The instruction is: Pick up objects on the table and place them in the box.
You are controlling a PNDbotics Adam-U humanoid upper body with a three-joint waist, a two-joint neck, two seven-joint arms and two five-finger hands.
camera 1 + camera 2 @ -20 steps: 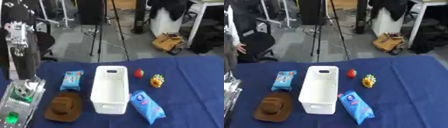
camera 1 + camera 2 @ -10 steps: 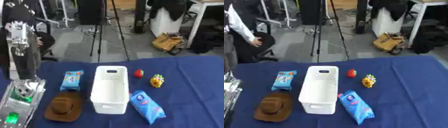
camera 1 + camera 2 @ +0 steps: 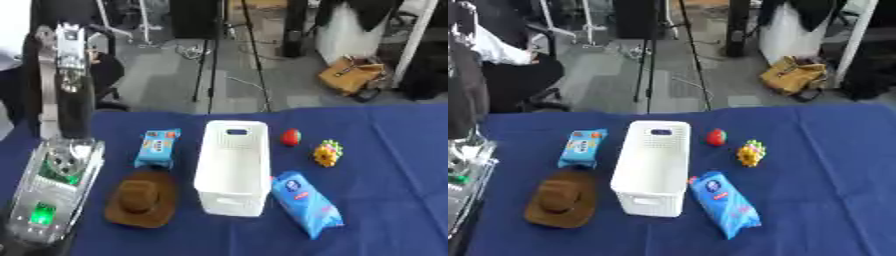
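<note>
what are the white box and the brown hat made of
The white box looks like rigid matte plastic: perforated walls, a moulded handle slot. The brown hat looks like soft felt or suede, dull, with no shine, though the look leaves that open.

Grey floor (image 3: 175,82) beyond the blue worktop (image 3: 394,165), a black tripod (image 3: 229,55) standing there, a tan bag (image 3: 352,75) by a white cabinet (image 3: 350,35).
</note>
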